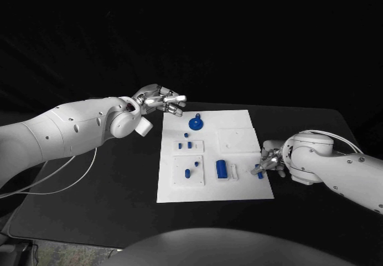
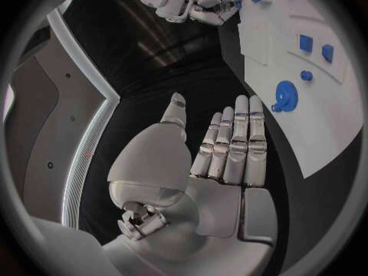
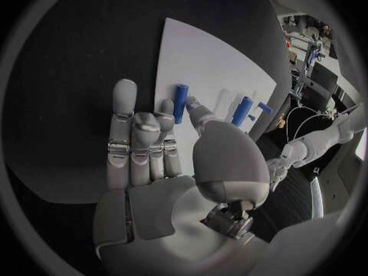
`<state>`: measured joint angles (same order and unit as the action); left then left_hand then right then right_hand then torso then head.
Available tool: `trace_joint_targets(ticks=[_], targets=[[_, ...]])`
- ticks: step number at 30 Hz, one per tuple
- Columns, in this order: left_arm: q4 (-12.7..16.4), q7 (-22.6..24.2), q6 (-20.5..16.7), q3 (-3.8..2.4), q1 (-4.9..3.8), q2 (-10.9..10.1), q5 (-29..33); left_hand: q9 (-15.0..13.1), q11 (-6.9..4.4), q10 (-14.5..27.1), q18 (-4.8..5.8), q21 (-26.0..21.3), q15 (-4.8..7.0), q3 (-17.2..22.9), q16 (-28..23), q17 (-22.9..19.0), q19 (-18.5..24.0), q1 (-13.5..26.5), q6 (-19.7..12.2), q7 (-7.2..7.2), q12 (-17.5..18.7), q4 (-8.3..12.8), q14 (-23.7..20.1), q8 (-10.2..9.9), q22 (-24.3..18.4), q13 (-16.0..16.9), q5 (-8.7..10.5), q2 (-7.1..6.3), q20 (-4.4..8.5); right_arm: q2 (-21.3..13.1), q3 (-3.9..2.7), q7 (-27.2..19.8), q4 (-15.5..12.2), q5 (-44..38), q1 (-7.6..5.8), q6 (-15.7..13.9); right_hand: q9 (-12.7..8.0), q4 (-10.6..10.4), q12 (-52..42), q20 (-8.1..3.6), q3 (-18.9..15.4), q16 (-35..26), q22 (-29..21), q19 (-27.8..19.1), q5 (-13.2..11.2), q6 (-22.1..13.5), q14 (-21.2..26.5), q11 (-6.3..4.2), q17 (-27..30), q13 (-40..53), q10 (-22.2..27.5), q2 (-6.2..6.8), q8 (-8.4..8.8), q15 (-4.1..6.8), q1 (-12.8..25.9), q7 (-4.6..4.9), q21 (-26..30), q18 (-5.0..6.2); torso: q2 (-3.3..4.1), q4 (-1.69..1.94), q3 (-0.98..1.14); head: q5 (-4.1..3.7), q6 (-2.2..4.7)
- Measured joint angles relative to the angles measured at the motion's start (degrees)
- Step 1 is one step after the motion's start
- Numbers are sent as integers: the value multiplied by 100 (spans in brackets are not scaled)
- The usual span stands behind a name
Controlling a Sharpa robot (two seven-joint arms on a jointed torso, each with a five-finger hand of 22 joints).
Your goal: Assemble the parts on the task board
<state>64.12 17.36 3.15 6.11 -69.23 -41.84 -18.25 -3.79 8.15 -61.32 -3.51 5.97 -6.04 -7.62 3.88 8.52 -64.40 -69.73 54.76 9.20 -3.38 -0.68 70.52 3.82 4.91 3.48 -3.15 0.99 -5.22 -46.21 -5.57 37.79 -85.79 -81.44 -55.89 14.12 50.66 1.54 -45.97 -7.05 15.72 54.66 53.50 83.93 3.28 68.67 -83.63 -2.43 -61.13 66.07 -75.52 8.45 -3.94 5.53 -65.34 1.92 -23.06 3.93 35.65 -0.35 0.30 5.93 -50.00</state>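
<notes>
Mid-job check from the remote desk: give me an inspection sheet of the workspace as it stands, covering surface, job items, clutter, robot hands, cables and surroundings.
Surface: black table, with the white task board lying flat at its middle.
Job's things: blue parts on the board, among them a round disc part near the far edge, a blue cylinder nearer the front, and a blue rod at the board's right edge.
Clutter: nothing seen.
Robot hands: left robot hand open, at the board's far left corner, holding nothing; right robot hand open, fingertips by the blue rod.
Cables: white cables hang along the left arm.
Surroundings: dark.
</notes>
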Motion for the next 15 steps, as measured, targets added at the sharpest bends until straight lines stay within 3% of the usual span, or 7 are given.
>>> trace_joint_targets(ticks=[8,15], targets=[[0,-44,9,1,0,-7,2,0,0,0,0,0,0,-14,0,0,0,0,0,0,0,-14,0,0,0,0,0,0,0,37,14,10,-41,-48,-5,-5,0,436,55,21,194,0,28,21,853,-127,16,48,0,-80,131,26,-1,-16,-20,53,0,0,-2,-2,-1,-5,0],[0,-70,14,1,0,-10,2,0,1,1,0,0,0,3,0,-1,0,0,0,0,0,-31,0,0,0,0,0,0,0,42,23,-22,-76,-56,7,-69,29,470,81,21,173,15,87,21,2095,-159,16,49,-32,-125,193,36,-5,-16,-17,78,-9,0,-2,-6,0,-5,0]])
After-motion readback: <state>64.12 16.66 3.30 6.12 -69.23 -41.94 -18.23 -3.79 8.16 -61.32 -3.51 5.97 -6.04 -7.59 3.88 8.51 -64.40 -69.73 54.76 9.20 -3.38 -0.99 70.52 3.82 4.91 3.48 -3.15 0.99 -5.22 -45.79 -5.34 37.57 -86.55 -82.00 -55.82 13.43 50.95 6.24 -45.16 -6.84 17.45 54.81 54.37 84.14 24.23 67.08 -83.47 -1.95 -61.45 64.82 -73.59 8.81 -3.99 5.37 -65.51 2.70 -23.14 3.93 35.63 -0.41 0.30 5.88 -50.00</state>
